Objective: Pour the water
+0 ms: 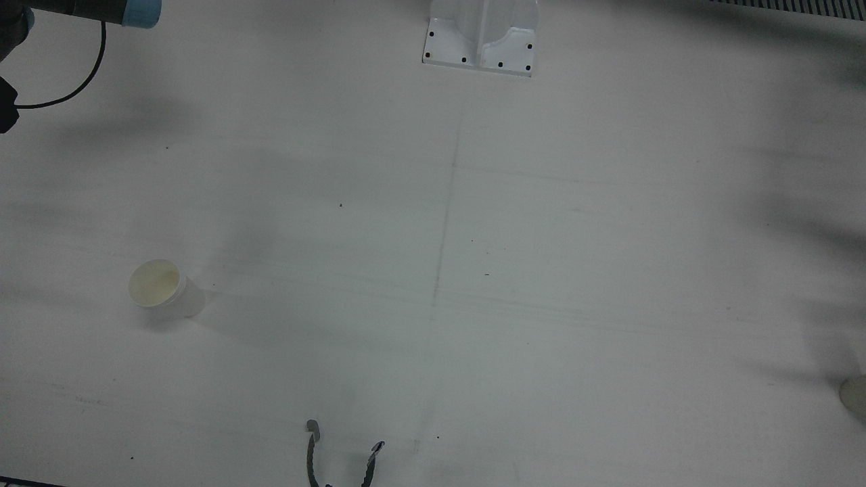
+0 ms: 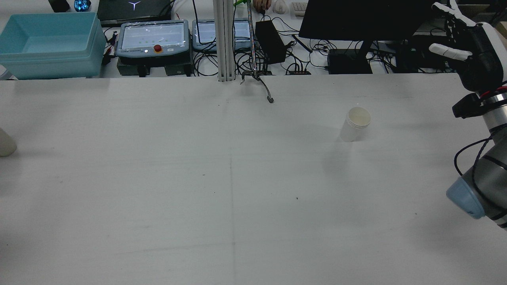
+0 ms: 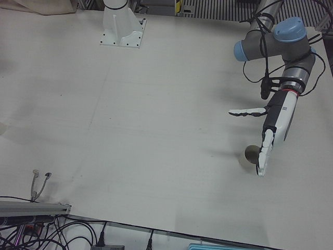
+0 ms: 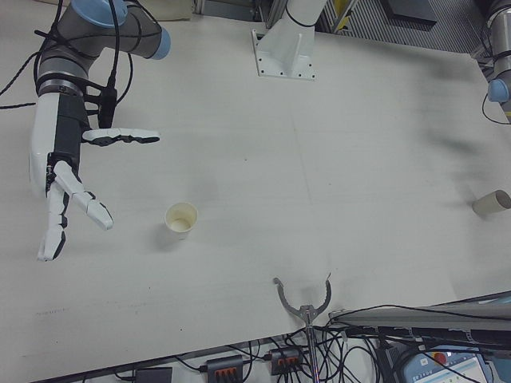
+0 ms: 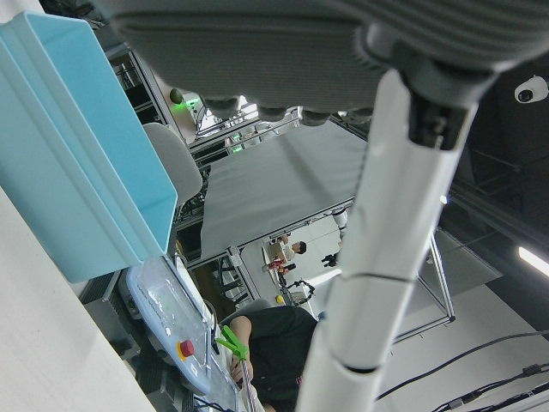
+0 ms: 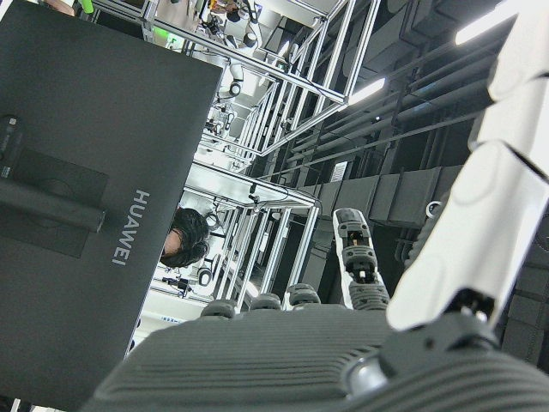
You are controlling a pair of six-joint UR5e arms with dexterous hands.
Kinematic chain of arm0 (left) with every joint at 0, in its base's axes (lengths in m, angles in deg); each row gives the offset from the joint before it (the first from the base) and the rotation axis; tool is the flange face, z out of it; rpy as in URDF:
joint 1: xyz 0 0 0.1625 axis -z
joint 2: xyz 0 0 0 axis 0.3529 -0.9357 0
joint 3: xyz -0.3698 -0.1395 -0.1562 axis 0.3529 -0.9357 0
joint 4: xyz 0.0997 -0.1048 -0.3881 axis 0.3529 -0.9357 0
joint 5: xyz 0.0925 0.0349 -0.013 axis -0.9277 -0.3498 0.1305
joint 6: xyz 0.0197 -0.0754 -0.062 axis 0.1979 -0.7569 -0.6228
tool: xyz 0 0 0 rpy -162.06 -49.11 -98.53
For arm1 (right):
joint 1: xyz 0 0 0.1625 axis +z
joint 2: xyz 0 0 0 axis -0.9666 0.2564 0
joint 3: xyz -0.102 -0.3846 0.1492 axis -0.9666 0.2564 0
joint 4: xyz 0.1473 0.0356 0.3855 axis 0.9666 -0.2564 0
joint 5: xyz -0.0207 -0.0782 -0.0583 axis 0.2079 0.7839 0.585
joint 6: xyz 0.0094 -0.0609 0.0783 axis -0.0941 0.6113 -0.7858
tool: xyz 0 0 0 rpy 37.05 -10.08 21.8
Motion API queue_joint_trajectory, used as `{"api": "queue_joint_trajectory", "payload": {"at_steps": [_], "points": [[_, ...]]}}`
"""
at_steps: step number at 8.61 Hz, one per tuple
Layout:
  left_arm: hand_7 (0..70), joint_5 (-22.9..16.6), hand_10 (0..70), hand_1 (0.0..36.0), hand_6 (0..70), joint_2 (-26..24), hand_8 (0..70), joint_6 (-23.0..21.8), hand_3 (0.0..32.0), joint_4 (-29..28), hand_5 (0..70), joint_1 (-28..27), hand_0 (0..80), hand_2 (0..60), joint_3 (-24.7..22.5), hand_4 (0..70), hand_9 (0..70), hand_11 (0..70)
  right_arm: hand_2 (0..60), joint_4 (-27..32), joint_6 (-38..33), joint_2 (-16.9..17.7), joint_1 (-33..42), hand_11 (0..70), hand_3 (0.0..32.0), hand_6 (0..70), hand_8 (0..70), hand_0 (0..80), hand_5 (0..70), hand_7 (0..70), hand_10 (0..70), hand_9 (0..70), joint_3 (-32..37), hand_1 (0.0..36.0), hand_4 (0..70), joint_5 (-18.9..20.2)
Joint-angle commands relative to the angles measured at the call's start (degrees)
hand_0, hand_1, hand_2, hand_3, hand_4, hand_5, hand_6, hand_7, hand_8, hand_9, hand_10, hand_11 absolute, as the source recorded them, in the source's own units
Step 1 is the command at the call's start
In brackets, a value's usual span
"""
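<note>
1. The white cup (image 4: 181,220) stands upright and open-mouthed on the table (image 2: 198,178), on the right arm's half. In the rear view it (image 2: 355,124) sits toward the far edge, right of the centre line.
2. The right hand (image 4: 60,171) is spread wide and holds nothing, hovering above the table. In the right-front view the cup lies just off its fingertips (image 4: 96,211), toward the table's middle. The two are apart.
3. A second vessel (image 3: 252,154) stands at the far left edge of the table, also seen in the rear view (image 2: 6,143); I cannot tell whether it holds water.
4. The left hand (image 3: 270,130) is open too, fingers long and splayed, empty. It hangs over that second vessel with its fingertips well above it; the two are not touching.
5. So each hand has its own vessel close by, and the two vessels are well apart, with nearly the whole table between them.
6. Judgement: nothing is grasped yet, so the task is at its start. Since both cups stand with their long axis vertical, a side grasp around the wall looks apt.
</note>
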Motion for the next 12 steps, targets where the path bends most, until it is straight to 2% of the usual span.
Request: {"api": "queue_joint_trajectory", "payload": {"at_steps": [1, 2, 3, 4, 7, 8, 10, 12], "points": [[0.0, 0.0, 0.0, 27.1, 0.0, -1.4, 0.0, -0.9, 3.2, -2.2, 2.1, 0.2, 79.7, 0.0, 5.7, 0.0, 0.0, 1.7, 10.0, 0.0, 0.0, -0.1, 0.3, 0.0, 0.0, 2.7, 0.0, 45.9, 8.3, 3.8, 0.0, 0.0, -0.2, 11.8, 12.0, 0.1], [0.0, 0.1, 0.0, 27.2, 0.0, -2.2, 0.0, -2.9, 3.0, -2.5, 2.5, 0.4, 75.9, 0.0, 7.9, 0.0, 0.0, 2.3, 10.1, 0.0, 0.0, -0.1, 0.3, 0.0, 0.0, 2.8, 0.0, 45.8, 8.4, 4.1, 0.0, 0.0, -0.1, 11.8, 12.4, 0.1], [0.6, 0.2, 0.0, 27.6, 0.0, -3.2, 0.0, -5.2, 2.4, -2.5, 3.2, 0.4, 76.8, 0.0, 9.4, 0.0, 0.0, 3.0, 10.2, -0.1, 0.1, 0.1, 0.3, 0.0, 0.0, 2.8, 0.0, 45.9, 8.6, 4.0, 0.0, 0.0, 0.0, 11.8, 12.2, 0.1], [0.9, 0.4, 0.0, 27.4, 0.0, -5.0, 0.0, -5.4, 2.6, -4.6, 3.2, 0.4, 74.0, 0.0, 14.0, 0.0, 0.0, 3.1, 10.1, 0.0, 0.0, 0.1, 0.4, 0.0, 0.0, 2.8, 0.0, 45.8, 8.5, 3.9, 0.0, 0.0, 0.0, 11.7, 12.1, 0.1], [0.0, 0.8, 0.0, 26.2, 0.0, -4.2, 0.0, -3.8, 3.4, -16.0, 2.2, 0.8, 69.0, 0.0, 23.8, 0.0, 0.0, 2.6, 10.3, -0.1, 0.3, 0.0, -0.2, 0.0, 0.0, 3.2, 0.0, 45.7, 8.5, 4.5, 0.0, 0.0, 0.8, 11.3, 13.2, 0.1], [0.0, 0.8, 0.0, 25.8, 0.0, -4.1, 0.0, -2.9, 3.6, -19.3, 1.9, 0.8, 70.4, 0.0, 27.4, 0.0, 0.0, 2.4, 10.9, -0.1, 0.3, -0.2, -0.1, 0.0, 0.0, 3.3, 0.0, 45.7, 8.8, 4.5, 0.0, 0.0, 0.9, 11.4, 13.8, 0.0], [0.0, 0.9, 0.0, 25.9, 0.0, -1.6, 0.0, -2.9, 4.4, -22.0, 1.7, 0.9, 71.0, 0.0, 27.4, 0.0, 0.0, 2.8, 10.7, -0.1, 0.2, 0.0, 0.7, 0.0, 0.0, 3.1, 0.0, 45.6, 8.5, 4.2, 0.0, 0.0, 0.8, 11.5, 13.2, 0.1], [0.0, 0.8, 0.0, 26.0, 0.0, -1.5, 0.0, 0.4, 4.2, -23.8, 2.4, 0.6, 71.4, 0.0, 27.0, 0.0, 0.0, 2.8, 10.9, -0.1, 0.2, -0.2, 0.4, 0.0, 0.0, 3.2, 0.0, 45.7, 9.0, 4.5, 0.0, 0.0, 0.7, 11.5, 13.7, 0.1]]}}
